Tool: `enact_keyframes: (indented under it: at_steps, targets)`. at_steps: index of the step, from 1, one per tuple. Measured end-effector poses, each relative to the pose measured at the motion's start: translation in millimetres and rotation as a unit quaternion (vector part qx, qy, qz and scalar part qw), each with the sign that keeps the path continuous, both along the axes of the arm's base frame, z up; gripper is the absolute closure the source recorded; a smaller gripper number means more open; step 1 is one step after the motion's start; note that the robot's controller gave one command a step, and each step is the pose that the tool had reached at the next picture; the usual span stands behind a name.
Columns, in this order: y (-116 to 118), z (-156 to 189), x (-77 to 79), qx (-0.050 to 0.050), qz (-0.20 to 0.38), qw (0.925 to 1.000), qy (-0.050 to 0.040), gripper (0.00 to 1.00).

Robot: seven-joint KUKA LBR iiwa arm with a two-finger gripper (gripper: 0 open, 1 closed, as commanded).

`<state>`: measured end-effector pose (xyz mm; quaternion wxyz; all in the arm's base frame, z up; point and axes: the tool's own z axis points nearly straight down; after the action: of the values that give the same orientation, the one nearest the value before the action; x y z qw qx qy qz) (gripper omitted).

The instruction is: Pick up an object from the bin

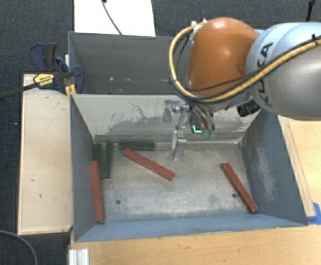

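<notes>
Grey metal bin (271, 164), seen from above. Slanted red-brown stick (148, 165) lies on the floor just beside the gripper (175, 154), toward its left; the gripper's open or closed state cannot be told. Dark green stick (137, 146) lies farther left, and a second red stick (239, 187) well to the right.

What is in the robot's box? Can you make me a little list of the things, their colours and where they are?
box: grey bin
left red stick: along the left wall
middle red stick: slanted, mid-floor
right red stick: slanted, near the right wall
dark green stick: lying across, back left
second green stick: beside the left red stick
gripper: low by the back wall, near the middle red stick's right end
</notes>
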<state>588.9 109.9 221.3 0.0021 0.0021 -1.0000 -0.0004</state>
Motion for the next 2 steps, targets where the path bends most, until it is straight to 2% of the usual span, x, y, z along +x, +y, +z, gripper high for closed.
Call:
enact_keyframes:
  at_steps: [1,2]
  targets:
    - [4.4,-155.2,2.2,0.000,0.001,1.0000,-0.0003,0.00]
    - [5.2,-147.8,5.5,0.001,-0.002,1.0000,-0.0053,1.00]
